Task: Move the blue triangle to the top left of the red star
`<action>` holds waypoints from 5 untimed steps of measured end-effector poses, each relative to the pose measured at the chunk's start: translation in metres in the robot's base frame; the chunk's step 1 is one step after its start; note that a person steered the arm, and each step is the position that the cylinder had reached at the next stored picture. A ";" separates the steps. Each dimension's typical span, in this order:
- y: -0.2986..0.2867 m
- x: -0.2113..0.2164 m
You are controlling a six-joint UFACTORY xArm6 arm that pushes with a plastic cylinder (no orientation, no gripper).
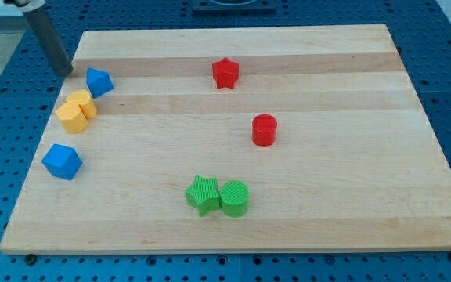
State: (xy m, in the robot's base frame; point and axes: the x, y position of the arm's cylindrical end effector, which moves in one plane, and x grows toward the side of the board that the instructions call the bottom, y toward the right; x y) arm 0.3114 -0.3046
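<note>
Item: blue triangle point(99, 81); a small wedge-shaped block at the far left of the wooden board point(304, 227), just right of the tip point(70, 73) of the dark rod; the two look near, and contact cannot be confirmed.

Tool: a plain rod with no jaws to spread or press together; it pinches nothing and can only shove.

Destination marker: red star point(225, 73), far side of the board near the middle, well apart from the triangle to its right.

Handling, as judged: probably light, rigid and smooth-faced, apt to slide easily on the board and to swivel if struck off-centre; not fragile. There is no hold to take; the best contact looks to be the middle of the triangle's left face, pushing rightward and slightly farther back, since a corner hit would likely spin it aside.

Other stock: two yellow blocks point(77, 111) touching each other, just nearer than the triangle; a blue cube-like block point(61, 161) near left; a red cylinder point(264, 130) right of centre; a green star point(203, 194) touching a green cylinder point(234, 197) at near centre.
</note>
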 end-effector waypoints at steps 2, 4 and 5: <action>0.018 0.036; 0.137 0.035; 0.167 0.028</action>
State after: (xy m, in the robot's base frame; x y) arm 0.3394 -0.1377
